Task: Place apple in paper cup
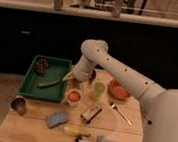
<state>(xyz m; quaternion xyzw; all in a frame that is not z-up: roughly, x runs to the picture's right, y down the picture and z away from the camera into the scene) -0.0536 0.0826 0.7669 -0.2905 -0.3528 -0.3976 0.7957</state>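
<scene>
The apple (pixel 73 96) is small and red-orange and sits inside the short white paper cup (pixel 72 101), near the middle of the wooden table. My gripper (pixel 76 82) hangs just above the cup at the end of the white arm, with its fingers open and apart from the apple. The cup stands upright between the green tray and the translucent green cup.
A green tray (pixel 29 87) at the left holds dark grapes (pixel 42 64) and a green vegetable (pixel 49 83). A green cup (pixel 98 89), an orange bowl (pixel 117 90), a fork (pixel 119 112), a snack bar (pixel 91 113), a blue sponge (pixel 57 117) and a metal cup (pixel 19 105) lie around.
</scene>
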